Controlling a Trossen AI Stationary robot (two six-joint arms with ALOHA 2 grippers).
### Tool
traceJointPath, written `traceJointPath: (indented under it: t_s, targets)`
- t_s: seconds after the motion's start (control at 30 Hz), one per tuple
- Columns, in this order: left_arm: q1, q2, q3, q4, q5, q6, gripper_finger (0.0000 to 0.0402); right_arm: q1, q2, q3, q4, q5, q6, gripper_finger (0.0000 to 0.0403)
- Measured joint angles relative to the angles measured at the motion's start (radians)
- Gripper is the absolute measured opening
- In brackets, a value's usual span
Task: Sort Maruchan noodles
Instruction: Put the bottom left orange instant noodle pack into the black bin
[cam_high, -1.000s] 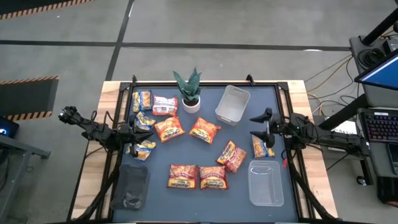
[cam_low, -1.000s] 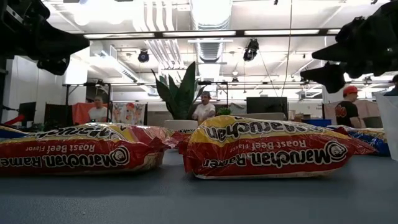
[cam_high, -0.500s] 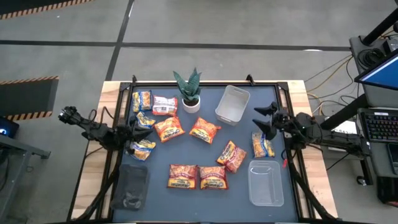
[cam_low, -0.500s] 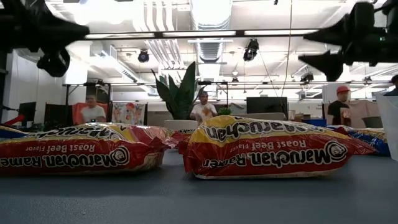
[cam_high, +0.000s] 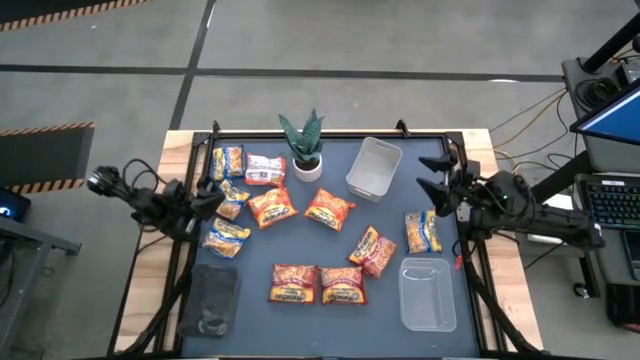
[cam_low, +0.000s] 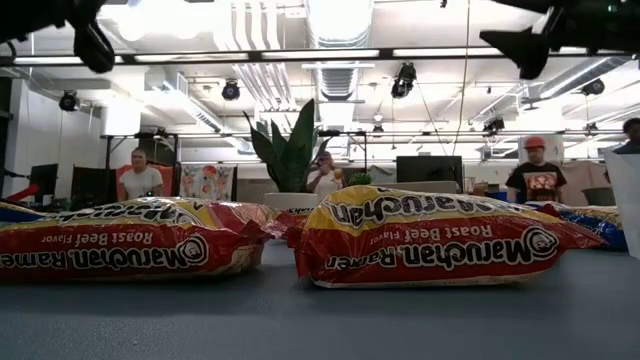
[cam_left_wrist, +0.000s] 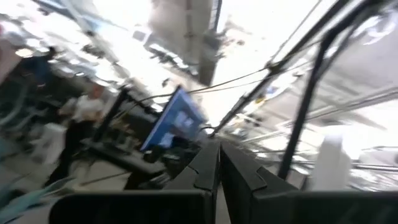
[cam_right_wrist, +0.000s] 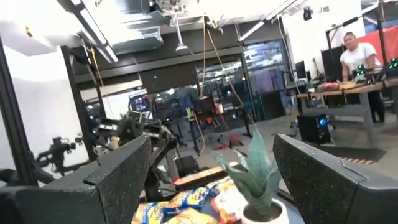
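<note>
Several Maruchan packets lie flat on the dark mat (cam_high: 390, 215). Yellow-and-blue ones lie at the left (cam_high: 227, 238) and right (cam_high: 422, 232). Orange ones lie mid-table (cam_high: 329, 209). Two red ones (cam_high: 293, 283) lie near the front and fill the low view (cam_low: 440, 240). One red-and-white packet (cam_high: 265, 168) lies at the far left. My left gripper (cam_high: 215, 198) is shut and empty, raised over the mat's left edge; its fingers show together in the left wrist view (cam_left_wrist: 218, 163). My right gripper (cam_high: 424, 173) is open and empty, raised at the far right (cam_right_wrist: 211, 143).
A potted plant (cam_high: 305, 145) stands at the far middle, with a clear bin (cam_high: 374, 167) to its right. Another clear bin (cam_high: 427, 293) sits at the near right and a dark bin (cam_high: 208, 300) at the near left. People stand in the room behind.
Both grippers have risen and tipped upward, still showing at the top of the low view. My right gripper has gone from over the right yellow-and-blue packet toward the far edge. My left gripper has drawn back from the left yellow-and-blue packet toward the far-left. Both packets stay flat.
</note>
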Motion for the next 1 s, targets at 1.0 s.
traceJointPath:
  t_s: [1.0]
  targets:
    - [0.0, 0.573, 0.514, -0.293, -0.336, 0.136, 0.0, 0.0, 0.246, 0.218, -0.177, 0.002, -0.174, 0.0328]
